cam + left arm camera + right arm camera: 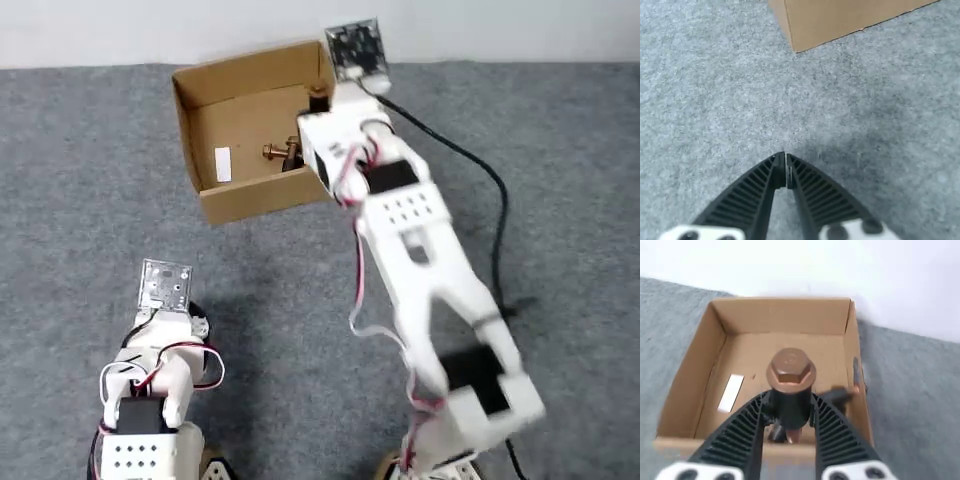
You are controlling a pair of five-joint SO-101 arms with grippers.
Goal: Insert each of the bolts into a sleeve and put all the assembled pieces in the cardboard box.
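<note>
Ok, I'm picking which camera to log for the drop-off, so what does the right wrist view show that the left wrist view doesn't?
Right wrist view, not left: the right tool shut on a black cylindrical sleeve with a copper-coloured hex-head bolt in it, held above the open brown cardboard box, whose floor has a white rectangular label. Left wrist view, not right: the left tool, shut and empty, over the grey carpet-like table cover. Both: the box and that cover.
</note>
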